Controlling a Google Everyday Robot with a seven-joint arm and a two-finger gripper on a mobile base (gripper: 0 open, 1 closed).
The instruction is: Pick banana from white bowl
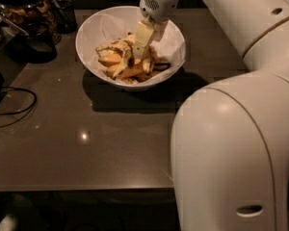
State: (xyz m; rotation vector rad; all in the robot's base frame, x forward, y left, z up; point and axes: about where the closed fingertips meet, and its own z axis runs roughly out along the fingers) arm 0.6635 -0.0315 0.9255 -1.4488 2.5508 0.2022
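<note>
**Hand in bowl, banana not out yet**

We see the hand [140, 51] down inside the white bowl [88, 52], tip among the fruit. It's part open; can't tell whether it's closed on anything. The banana [123, 57] lies in the pile just left of the hand, approx. touching it. Our read: approach done, grasp not yet made. Still to do: lift it clear of the bowl, above the desk [86, 143].

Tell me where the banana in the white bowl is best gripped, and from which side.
Probably mid-length, from straight above: the banana lies atop the pile in the white bowl, its curved back exposed, the walls blocking side approaches. The gripper hangs beside it.
</note>
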